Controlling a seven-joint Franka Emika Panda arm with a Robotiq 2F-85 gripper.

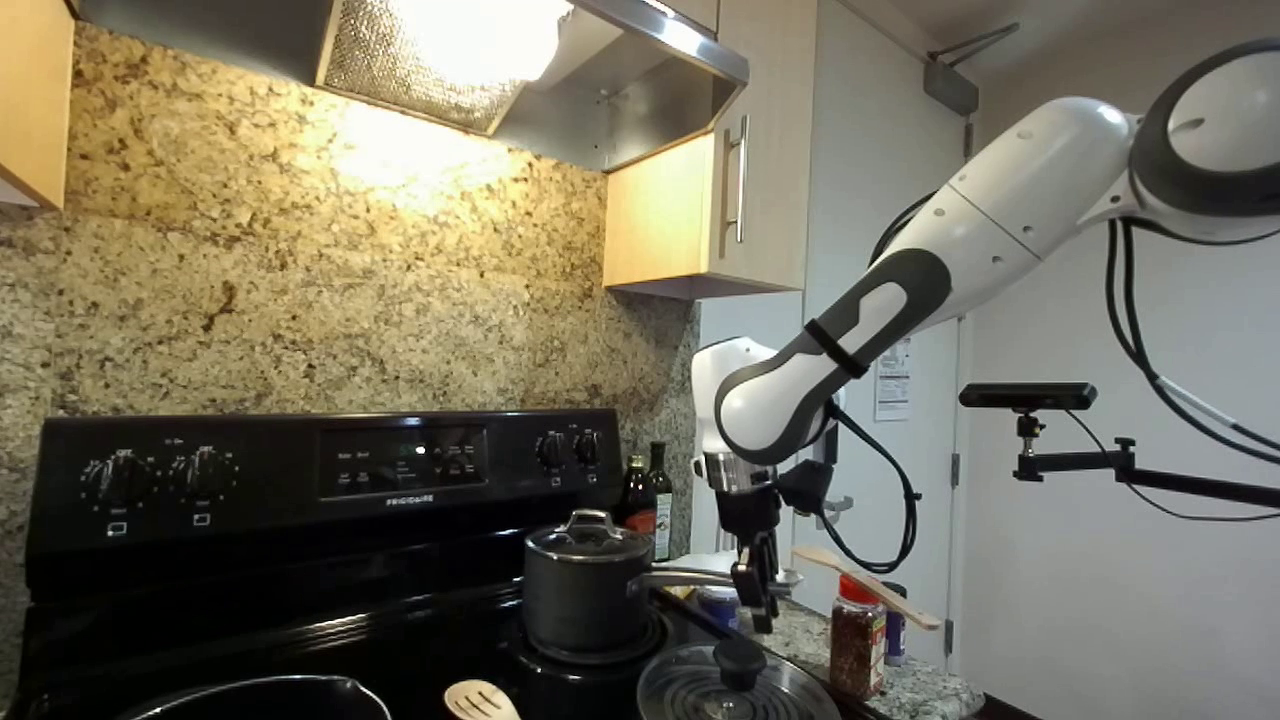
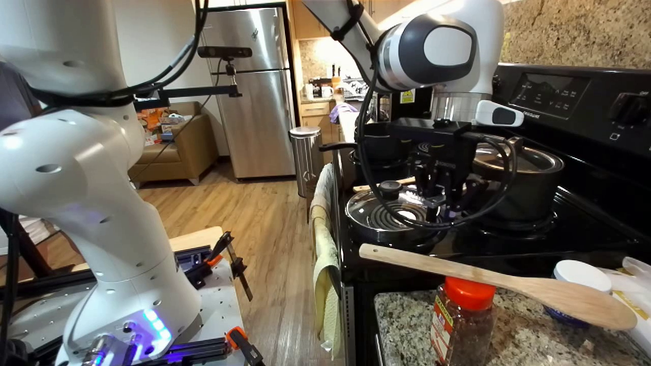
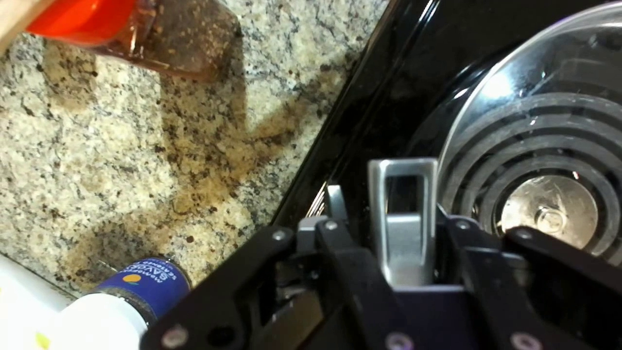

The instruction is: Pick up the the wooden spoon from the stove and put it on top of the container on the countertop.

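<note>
A wooden spoon (image 1: 905, 604) lies across the red lid of a spice container (image 1: 857, 645) on the countertop (image 1: 930, 690). In an exterior view the spoon (image 2: 457, 267) overhangs the container (image 2: 465, 320) on both sides. In the wrist view only a bit of the spoon (image 3: 14, 19) shows. A slotted wooden spoon (image 1: 482, 700) lies on the black stove (image 1: 270, 475). My gripper (image 1: 757, 595) is low over the stove's side by the counter, apart from both spoons. Its fingers (image 3: 388, 206) are open, with the metal pot handle (image 3: 406, 248) showing between them.
A lidded pot (image 1: 588, 590) stands on a rear burner, its handle reaching toward the counter. A glass lid with black knob (image 2: 390, 189) is at the front. A black pan (image 1: 270, 695), a blue seasoning jar (image 3: 150, 284) and bottles (image 1: 660, 500) are around. The hood (image 1: 650, 110) hangs above.
</note>
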